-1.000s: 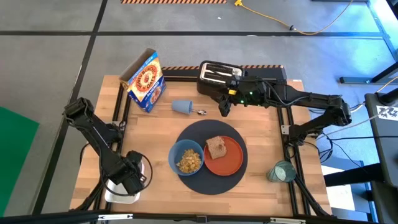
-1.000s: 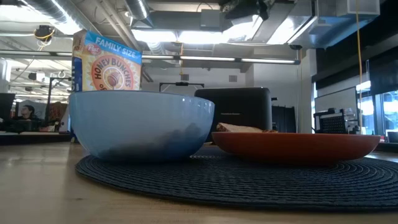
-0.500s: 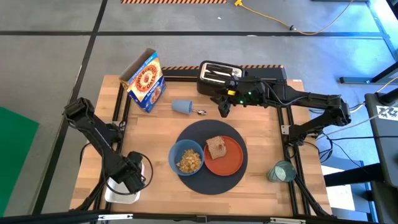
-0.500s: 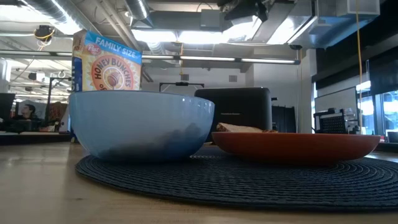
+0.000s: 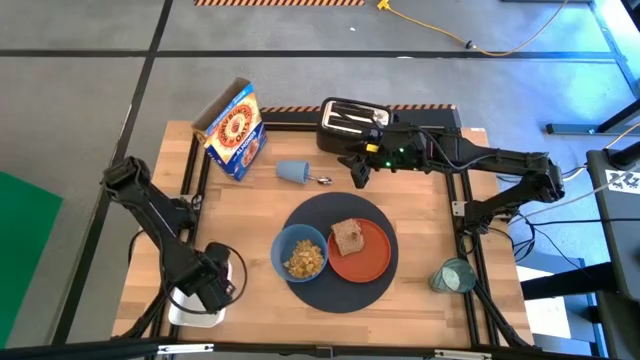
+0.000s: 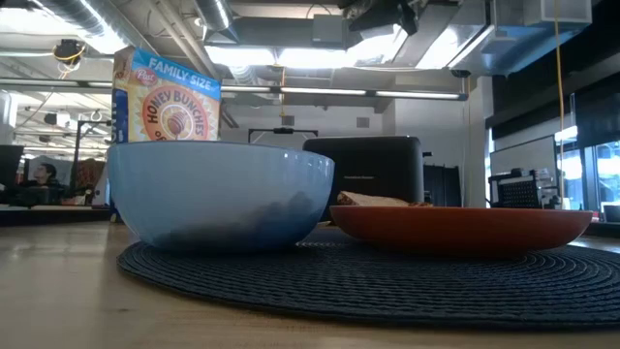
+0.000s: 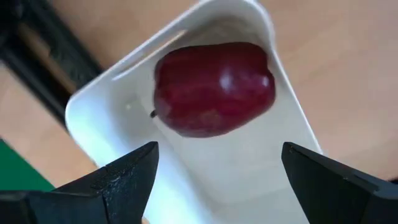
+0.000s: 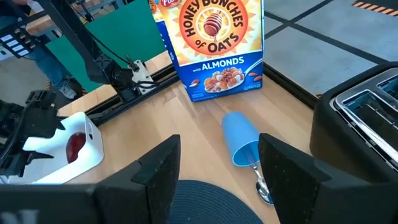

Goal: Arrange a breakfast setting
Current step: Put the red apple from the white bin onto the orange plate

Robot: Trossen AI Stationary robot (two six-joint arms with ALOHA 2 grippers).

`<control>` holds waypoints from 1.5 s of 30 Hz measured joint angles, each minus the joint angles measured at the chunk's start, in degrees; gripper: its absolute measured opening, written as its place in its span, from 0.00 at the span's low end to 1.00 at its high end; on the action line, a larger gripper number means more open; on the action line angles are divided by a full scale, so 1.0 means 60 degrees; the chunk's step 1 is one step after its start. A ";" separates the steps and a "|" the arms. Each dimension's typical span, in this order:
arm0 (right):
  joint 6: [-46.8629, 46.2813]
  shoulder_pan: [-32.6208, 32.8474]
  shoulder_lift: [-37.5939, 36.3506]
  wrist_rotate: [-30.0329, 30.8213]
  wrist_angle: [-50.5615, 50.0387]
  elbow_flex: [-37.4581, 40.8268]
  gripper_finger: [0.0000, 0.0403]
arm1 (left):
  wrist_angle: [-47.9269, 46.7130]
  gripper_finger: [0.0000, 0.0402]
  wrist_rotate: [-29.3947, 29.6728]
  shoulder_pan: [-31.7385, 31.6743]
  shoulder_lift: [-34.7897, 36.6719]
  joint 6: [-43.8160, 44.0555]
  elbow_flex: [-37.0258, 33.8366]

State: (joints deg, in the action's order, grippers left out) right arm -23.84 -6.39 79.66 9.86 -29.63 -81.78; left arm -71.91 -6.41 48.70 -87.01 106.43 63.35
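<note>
Left claw (image 7: 214,168) spread over red fruit (image 7: 213,87), in white tray (image 7: 273,155)

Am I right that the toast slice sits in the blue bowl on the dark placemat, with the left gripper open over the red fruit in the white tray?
Not quite: the high view shows the toast slice on the orange plate; the blue bowl holds cereal. The placemat, left gripper, red fruit and white tray are as you say.

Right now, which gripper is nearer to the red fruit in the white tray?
Left. The left gripper hangs open directly over the fruit in the tray. The right gripper is across the table, by the toaster.
</note>
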 joint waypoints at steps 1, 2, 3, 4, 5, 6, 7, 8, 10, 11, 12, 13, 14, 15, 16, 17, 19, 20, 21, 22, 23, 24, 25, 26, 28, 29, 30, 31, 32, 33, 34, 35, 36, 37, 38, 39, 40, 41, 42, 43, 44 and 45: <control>-0.0006 0.0002 0.0000 0.0008 0.0006 0.0000 0.51 | -0.0121 0.84 -0.0052 -0.0020 0.0045 0.0518 0.0000; -0.0012 0.0004 -0.0003 0.0023 0.0011 0.0000 0.51 | -0.0243 0.84 -0.0103 -0.0020 0.0097 0.1131 0.0000; -0.0018 0.0003 -0.0001 0.0088 0.0011 0.0000 0.51 | -0.0379 0.84 -0.0099 -0.0016 0.0145 0.1779 0.0004; -0.0021 0.0000 -0.0003 0.0170 0.0008 0.0000 0.51 | -0.0506 0.84 -0.0057 -0.0016 0.0167 0.2365 0.0004; -0.0025 0.0000 0.0000 0.0202 0.0011 0.0000 0.51 | -0.0617 0.84 0.0035 -0.0016 0.0173 0.2856 0.0004; -0.0021 0.0000 -0.0004 0.0233 0.0011 0.0000 0.51 | -0.0724 0.84 0.0145 -0.0010 0.0173 0.3280 0.0004; -0.0021 0.0000 -0.0004 0.0259 0.0011 0.0000 0.51 | -0.0808 0.84 0.0176 -0.0025 0.0173 0.3406 0.0004; -0.0021 0.0000 -0.0004 0.0269 0.0010 0.0000 0.51 | -0.0922 0.84 0.0188 -0.0076 0.0173 0.3419 0.0007; -0.0022 0.0000 -0.0004 0.0350 0.0007 0.0000 0.51 | -0.1270 0.84 0.0364 -0.0233 0.0092 0.3415 0.0007; -0.0021 0.0001 -0.0004 0.0405 0.0007 0.0000 0.51 | -0.1421 0.84 0.0556 -0.0301 0.0030 0.3357 0.0007; -0.0021 0.0004 -0.0004 0.0436 0.0004 0.0000 0.51 | -0.1547 0.84 0.0704 -0.0330 -0.0011 0.3234 -0.0009; -0.0021 0.0004 -0.0004 0.0435 0.0007 0.0000 0.51 | -0.1697 0.84 0.0801 -0.0359 -0.0029 0.3184 -0.0058; -0.0021 0.0000 -0.0007 0.0437 0.0004 0.0000 0.51 | -0.1806 0.84 0.0854 -0.0398 -0.0050 0.3160 -0.0136; -0.0021 0.0000 -0.0007 0.0435 0.0000 0.0000 0.51 | -0.1794 0.84 0.0894 -0.0440 -0.0063 0.3057 -0.0227; -0.0021 0.0000 -0.0007 0.0435 -0.0004 0.0000 0.51 | -0.1673 0.84 0.0900 -0.0459 -0.0076 0.2898 -0.0328; -0.0021 0.0003 -0.0007 0.0435 -0.0004 0.0000 0.51 | -0.1535 0.84 0.0895 -0.0467 -0.0080 0.2646 -0.0408; -0.0021 0.0004 -0.0007 0.0432 -0.0026 0.0000 0.51 | -0.1326 0.84 0.0829 -0.0481 -0.0078 0.2045 -0.0503; -0.0021 0.0006 -0.0007 0.0432 -0.0040 0.0000 0.51 | -0.1228 0.84 0.0810 -0.0474 -0.0078 0.1745 -0.0511; -0.0021 0.0007 -0.0007 0.0432 -0.0042 0.0000 0.51 | -0.1123 0.84 0.0739 -0.0472 -0.0078 0.1499 -0.0521; -0.0021 0.0007 -0.0007 0.0432 -0.0048 0.0000 0.51 | -0.1113 0.84 0.0642 -0.0472 -0.0078 0.1204 -0.0521; -0.0021 0.0007 -0.0007 0.0432 -0.0047 0.0000 0.51 | -0.1142 0.84 0.0518 -0.0472 -0.0078 0.0862 -0.0528; -0.0021 0.0007 -0.0007 0.0432 -0.0049 0.0000 0.51 | -0.1168 0.84 0.0366 -0.0472 -0.0078 0.0470 -0.0528; -0.0021 0.0007 -0.0007 0.0433 -0.0047 0.0000 0.51 | -0.1177 0.84 0.0220 -0.0472 -0.0078 0.0043 -0.0528; -0.0021 0.0007 -0.0007 0.0438 -0.0047 0.0000 0.51 | -0.1204 0.84 0.0095 -0.0472 -0.0078 -0.0379 -0.0528; -0.0001 0.0007 -0.0007 0.0502 -0.0049 0.0000 0.51 | -0.1310 0.84 -0.0234 -0.0472 -0.0078 -0.1198 -0.0528; 0.0006 0.0005 -0.0007 0.0524 -0.0047 0.0000 0.51 | -0.1434 0.84 -0.0472 -0.0472 -0.0078 -0.1571 -0.0528; 0.0008 0.0004 -0.0007 0.0529 -0.0047 0.0000 0.51 | -0.1611 0.84 -0.0746 -0.0472 -0.0078 -0.1863 -0.0528; 0.0008 0.0004 -0.0007 0.0527 -0.0047 0.0000 0.51 | -0.1825 0.84 -0.1020 -0.0472 -0.0078 -0.2100 -0.0528; 0.0008 0.0004 -0.0007 0.0530 -0.0047 0.0000 0.51 | -0.2012 0.84 -0.1261 -0.0472 -0.0078 -0.2289 -0.0528; 0.0008 0.0004 -0.0007 0.0530 -0.0047 0.0000 0.51 | -0.2174 0.84 -0.1481 -0.0472 -0.0078 -0.2338 -0.0528; 0.0008 0.0004 -0.0007 0.0534 -0.0044 0.0000 0.51 | -0.2282 0.84 -0.1595 -0.0472 -0.0066 -0.2294 -0.0528; 0.0008 0.0004 -0.0007 0.0534 -0.0044 0.0000 0.51 | -0.2309 0.84 -0.1596 -0.0472 -0.0043 -0.2160 -0.0502; 0.0008 0.0004 -0.0007 0.0534 -0.0044 0.0000 0.51 | -0.2286 0.84 -0.1478 -0.0472 -0.0015 -0.1948 -0.0409; 0.0009 0.0004 -0.0007 0.0534 -0.0044 0.0000 0.51 | -0.2173 0.84 -0.1233 -0.0472 0.0022 -0.1681 -0.0310; 0.0010 0.0004 -0.0007 0.0534 -0.0044 0.0000 0.51 | -0.2055 0.84 -0.0889 -0.0472 0.0031 -0.1386 -0.0210; 0.0012 0.0004 -0.0007 0.0557 -0.0044 0.0000 0.51 | -0.1884 0.84 -0.0549 -0.0472 0.0031 -0.1092 -0.0151; 0.0012 0.0004 -0.0007 0.0606 -0.0044 0.0000 0.51 | -0.1614 0.84 -0.0260 -0.0472 0.0031 -0.0809 -0.0138; 0.0012 0.0000 -0.0007 0.0621 -0.0044 0.0000 0.51 | -0.1301 0.84 -0.0050 -0.0472 0.0030 -0.0560 -0.0138; 0.0012 0.0000 -0.0007 0.0633 -0.0044 0.0000 0.51 | -0.0979 0.84 0.0132 -0.0471 0.0024 -0.0418 -0.0138; 0.0012 0.0000 -0.0007 0.0636 -0.0047 0.0000 0.51 | -0.0645 0.84 0.0321 -0.0454 0.0013 -0.0372 -0.0138; 0.0012 0.0000 -0.0007 0.0633 -0.0044 0.0000 0.51 | -0.0296 0.84 0.0471 -0.0420 0.0009 -0.0378 -0.0141; 0.0012 0.0000 -0.0007 0.0625 -0.0047 0.0000 0.51 | 0.0054 0.84 0.0559 -0.0388 0.0009 -0.0399 -0.0177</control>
State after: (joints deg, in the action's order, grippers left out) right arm -23.77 -6.39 79.61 13.61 -29.91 -81.78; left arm -71.59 -3.06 46.37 -86.96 104.04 62.29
